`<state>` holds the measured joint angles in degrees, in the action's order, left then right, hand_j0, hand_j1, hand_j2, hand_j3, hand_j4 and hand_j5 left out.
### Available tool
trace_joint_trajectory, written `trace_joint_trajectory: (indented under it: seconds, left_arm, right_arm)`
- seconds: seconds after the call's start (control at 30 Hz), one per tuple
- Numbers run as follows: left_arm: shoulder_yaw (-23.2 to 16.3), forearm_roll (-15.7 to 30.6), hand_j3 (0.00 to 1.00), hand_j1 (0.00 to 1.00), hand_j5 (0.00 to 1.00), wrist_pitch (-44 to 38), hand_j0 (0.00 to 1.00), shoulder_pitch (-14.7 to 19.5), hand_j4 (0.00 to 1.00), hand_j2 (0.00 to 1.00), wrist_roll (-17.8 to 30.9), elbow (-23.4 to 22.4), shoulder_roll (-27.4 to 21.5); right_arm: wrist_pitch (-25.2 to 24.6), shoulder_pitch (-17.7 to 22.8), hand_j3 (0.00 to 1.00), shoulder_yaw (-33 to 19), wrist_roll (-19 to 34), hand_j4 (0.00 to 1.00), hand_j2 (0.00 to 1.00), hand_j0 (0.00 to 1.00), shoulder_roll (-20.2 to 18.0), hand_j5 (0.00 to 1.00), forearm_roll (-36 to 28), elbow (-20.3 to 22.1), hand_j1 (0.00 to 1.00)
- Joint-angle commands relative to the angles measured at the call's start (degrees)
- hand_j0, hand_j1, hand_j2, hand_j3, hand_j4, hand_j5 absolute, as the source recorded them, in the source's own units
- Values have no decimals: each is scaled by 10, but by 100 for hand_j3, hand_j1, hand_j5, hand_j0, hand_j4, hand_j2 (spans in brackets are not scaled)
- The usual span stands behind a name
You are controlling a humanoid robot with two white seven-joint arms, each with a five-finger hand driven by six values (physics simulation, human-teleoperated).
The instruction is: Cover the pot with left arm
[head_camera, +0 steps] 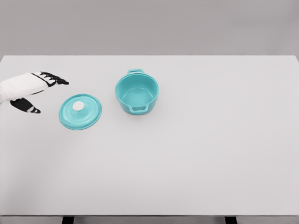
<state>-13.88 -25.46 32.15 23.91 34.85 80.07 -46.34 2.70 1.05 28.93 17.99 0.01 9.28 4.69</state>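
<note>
A teal pot (137, 93) with two small handles stands open on the white table (196, 154), a little left of centre. Its round teal lid (80, 111) with a white knob (78, 106) lies flat on the table to the pot's left, apart from it. My left hand (39, 93) comes in from the left edge, white with black fingers, hovering just left of the lid with fingers spread and thumb below, holding nothing. The right arm is out of view.
The white table fills most of the view, with a grey wall behind its far edge. The table's front edge runs along the bottom of the picture.
</note>
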Motion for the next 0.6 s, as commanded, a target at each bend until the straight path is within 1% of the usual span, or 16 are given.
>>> trace_joint_trajectory:
  seconds: [0.0, 0.13, 0.37, 0.4, 0.43, 0.47, 0.5, 0.57]
  left_arm:
    - [-2, -2, 100, 100, 100, 3, 100, 0, 100, 100, 2, -3, 5]
    - [-1, -2, 100, 100, 100, 6, 100, 0, 100, 100, 2, -4, 4]
    - [-2, -4, 100, 100, 100, 8, 100, 0, 100, 100, 2, -2, -3]
    - [-2, -7, 100, 100, 100, 8, 100, 2, 100, 100, 2, 0, -9]
    - [-15, 0, 100, 100, 100, 4, 100, 20, 100, 100, 2, 2, -34]
    - [-72, 19, 100, 100, 100, 4, 100, 60, 100, 100, 2, 0, -55]
    - [-166, 49, 100, 100, 100, 10, 100, 122, 100, 100, 2, -2, -89]
    - [-242, 50, 100, 100, 100, 29, 100, 174, 100, 100, 2, -4, -98]
  right_arm:
    - [1, 0, 100, 0, -1, 100, 100, 100, 0, 100, -1, 1, 100]
    - [-2, 8, 100, 0, -1, 100, 100, 100, 0, 100, 0, -5, 100]
    - [-2, 8, 100, 0, -1, 100, 100, 100, 0, 100, 0, -4, 100]
    - [-2, 8, 100, 1, -1, 100, 100, 100, 0, 100, 0, -4, 100]
    - [-2, 8, 100, 0, -1, 100, 100, 100, 0, 100, 0, -4, 100]
    - [-2, 8, 100, 1, -1, 100, 100, 100, 0, 100, 0, -4, 100]
    - [-2, 8, 100, 0, -1, 100, 100, 100, 0, 100, 0, -4, 100]
    - [-2, 8, 100, 0, -1, 100, 100, 100, 0, 100, 0, -4, 100]
